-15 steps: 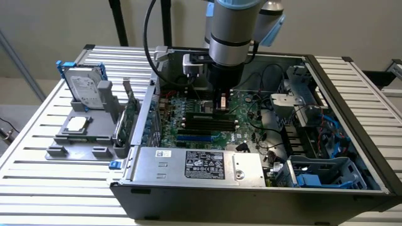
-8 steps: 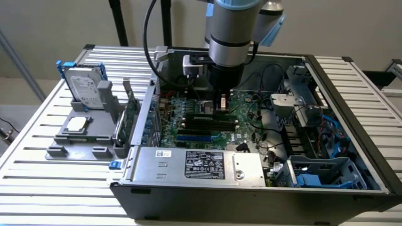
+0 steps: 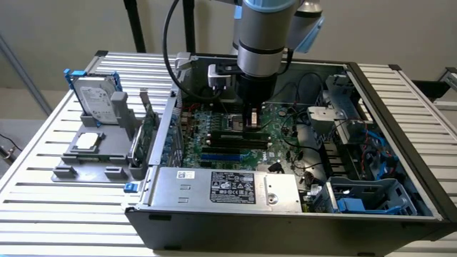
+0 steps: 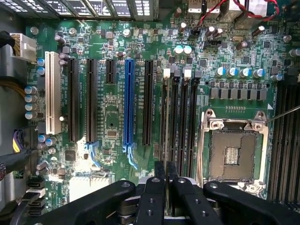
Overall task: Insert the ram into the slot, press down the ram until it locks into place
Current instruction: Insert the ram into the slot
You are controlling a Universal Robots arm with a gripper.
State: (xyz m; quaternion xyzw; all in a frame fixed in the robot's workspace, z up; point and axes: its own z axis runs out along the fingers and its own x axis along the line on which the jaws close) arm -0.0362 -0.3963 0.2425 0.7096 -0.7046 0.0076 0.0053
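Fingers (image 4: 159,177) of the black gripper (image 4: 165,169) sit pinched together over the slot (image 4: 165,117), outermost of four narrow black plastic ones, where the thin ram (image 4: 165,143) seems to stand edge-on, hemmed between a long blue socket (image 4: 129,101) and the square silver processor socket (image 4: 233,154).

the open-topped grey metal computer case (image 3: 382,110) leaves free passage from above to the long narrow black plastic slot (image 4: 174,117); loose black cables (image 3: 298,160) on the exterior view's right and the silver box-shaped power supply (image 3: 171,184) crowd it
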